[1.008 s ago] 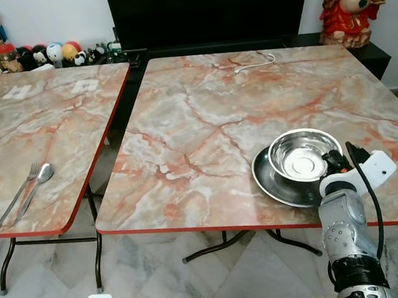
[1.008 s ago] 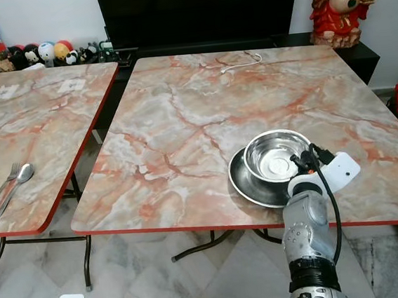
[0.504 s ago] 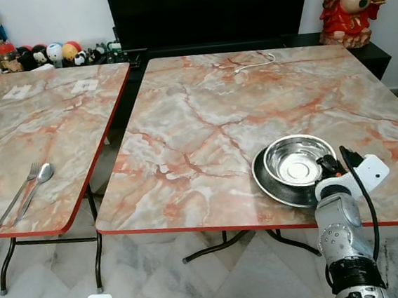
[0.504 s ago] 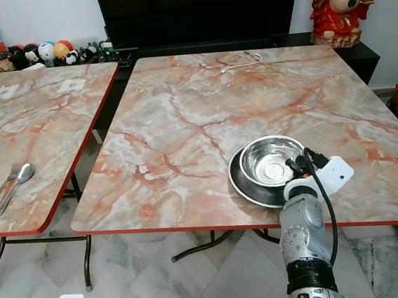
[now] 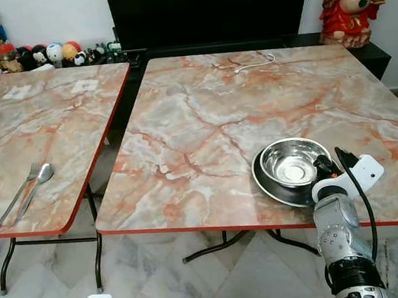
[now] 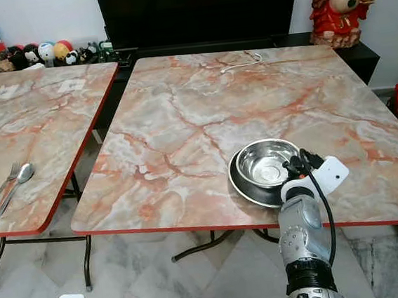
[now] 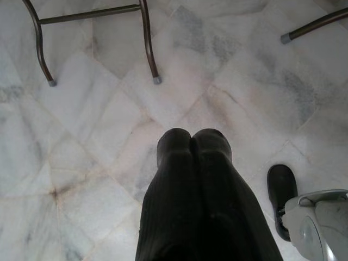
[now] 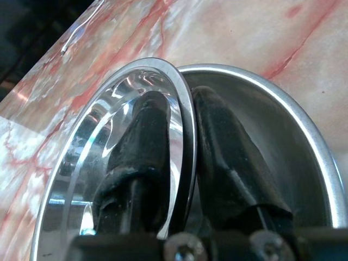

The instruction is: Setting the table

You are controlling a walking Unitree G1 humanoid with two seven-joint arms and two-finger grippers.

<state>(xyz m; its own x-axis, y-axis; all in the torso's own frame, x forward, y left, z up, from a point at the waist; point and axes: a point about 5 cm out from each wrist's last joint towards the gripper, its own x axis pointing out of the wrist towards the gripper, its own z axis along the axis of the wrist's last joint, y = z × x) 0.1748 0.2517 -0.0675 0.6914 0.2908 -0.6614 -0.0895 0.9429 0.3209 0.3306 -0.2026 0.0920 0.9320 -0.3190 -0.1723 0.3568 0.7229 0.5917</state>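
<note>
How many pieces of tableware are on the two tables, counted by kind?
Bowl: 1, held at its rim by the right gripper
Plate: 1, under the bowl
Fork: 1
Spoon: 1
Total: 4

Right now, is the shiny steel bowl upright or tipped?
Upright: shiny steel bowl sits mouth-up on the round steel plate, empty inside; right gripper clamps its rim.

We see even, soft indoor light and sharp head views with no motion blur. Bright glare spots sit inside the steel bowl (image 5: 295, 162). Near it, the right gripper's fingers (image 8: 138, 157) look soft, too close for focus. The floor (image 7: 81, 109) appears dimmer, greyish.
</note>
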